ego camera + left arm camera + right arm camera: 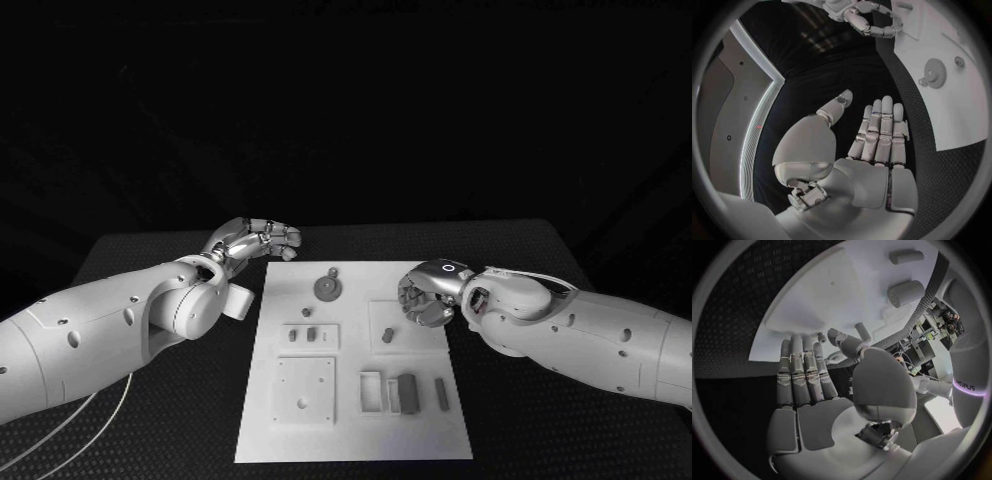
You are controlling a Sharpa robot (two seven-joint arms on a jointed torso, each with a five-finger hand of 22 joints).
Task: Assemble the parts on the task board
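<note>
The white task board (353,425) lies in the middle of the black table. On it are a round grey toothed part (327,288), a small plate with two pegs (309,335), a square plate (304,390) and a dark bar (408,393). My left hand (257,240) hovers off the board's far left corner; in the left wrist view its fingers (879,135) are stretched out and hold nothing, and the toothed part (934,73) lies beyond them. My right hand (430,295) is over the board's right edge, its fingers (801,375) curled and empty above the board (836,300).
A slim grey pin (441,395) and a pale frame (372,390) lie by the dark bar near the board's front right. A small peg (389,335) stands close to my right hand. Black table surface (159,250) surrounds the board.
</note>
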